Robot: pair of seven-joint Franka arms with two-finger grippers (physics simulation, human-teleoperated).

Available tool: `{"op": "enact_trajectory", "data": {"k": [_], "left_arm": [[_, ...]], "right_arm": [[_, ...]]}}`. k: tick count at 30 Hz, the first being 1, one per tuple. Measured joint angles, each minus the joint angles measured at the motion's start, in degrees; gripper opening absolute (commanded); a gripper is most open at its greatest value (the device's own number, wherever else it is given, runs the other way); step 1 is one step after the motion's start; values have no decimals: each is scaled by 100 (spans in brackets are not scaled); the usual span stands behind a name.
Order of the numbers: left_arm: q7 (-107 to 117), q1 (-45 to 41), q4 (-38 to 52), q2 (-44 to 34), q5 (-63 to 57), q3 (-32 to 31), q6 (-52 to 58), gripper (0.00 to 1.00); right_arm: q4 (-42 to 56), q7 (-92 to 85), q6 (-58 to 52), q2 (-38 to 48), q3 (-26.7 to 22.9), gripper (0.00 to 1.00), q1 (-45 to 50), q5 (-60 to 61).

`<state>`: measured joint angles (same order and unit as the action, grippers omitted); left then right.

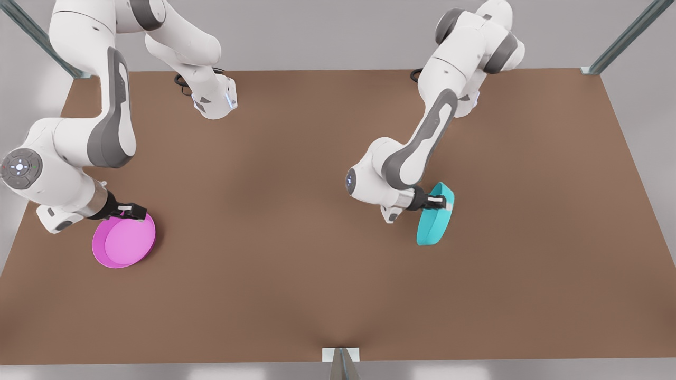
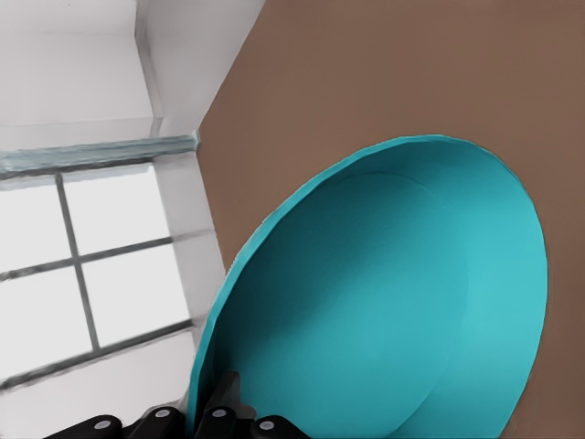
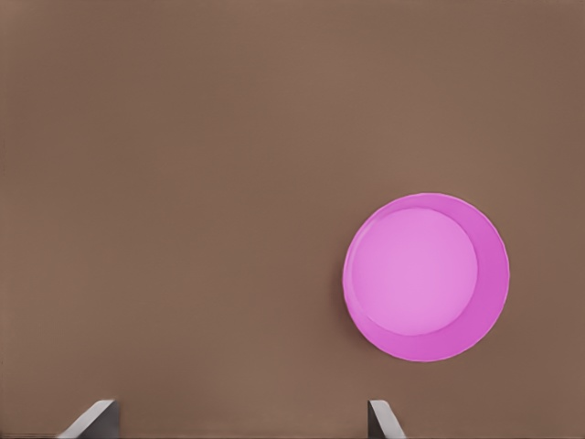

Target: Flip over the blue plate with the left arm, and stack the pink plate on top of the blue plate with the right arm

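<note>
The blue plate (image 1: 433, 227) stands tilted almost on edge at the front view's right. My left gripper (image 1: 445, 202) is shut on its upper rim. In the left wrist view the blue plate (image 2: 384, 302) has its hollow side facing the camera, with the left gripper (image 2: 212, 422) clamped on the rim. The pink plate (image 1: 124, 240) lies flat, open side up, at the front view's left. My right gripper (image 1: 138, 212) sits over its far rim. In the right wrist view the pink plate (image 3: 426, 276) lies some way off from the open right gripper (image 3: 238, 421).
The brown table (image 1: 317, 264) is bare between the two plates. Metal frame posts (image 1: 623, 37) rise at its far corners. A small bracket (image 1: 340, 354) sits at the middle of the front edge. The arm bases stand along the far edge.
</note>
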<state>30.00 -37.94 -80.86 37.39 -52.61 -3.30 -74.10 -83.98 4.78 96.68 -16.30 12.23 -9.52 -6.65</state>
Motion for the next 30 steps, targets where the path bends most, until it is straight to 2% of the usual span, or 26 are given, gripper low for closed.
{"op": "enact_trajectory", "data": {"k": [7,13,17,21,25,30], "left_arm": [[92,-1133,42,834,-1824,1,1114,21],[46,-1785,695,1691,-2744,-7,1916,21],[-63,-2025,1167,2095,-2618,-78,2552,21],[-72,-2110,1563,2408,-2252,-226,2783,21],[-59,-2246,1806,2717,-2074,-227,2830,21],[-55,-2260,1985,2927,-2093,-219,2809,21]], "right_arm": [[-5,14,0,-41,7,100,47,-12],[-42,-3,0,-71,7,100,21,14],[-118,-116,16,-356,-2,100,-242,-6],[-100,-1306,40,-358,-11,100,-1328,5],[-97,-1886,116,-626,-2,100,-1899,48],[-323,-2535,1037,-1357,-2,100,-2257,560]]}}
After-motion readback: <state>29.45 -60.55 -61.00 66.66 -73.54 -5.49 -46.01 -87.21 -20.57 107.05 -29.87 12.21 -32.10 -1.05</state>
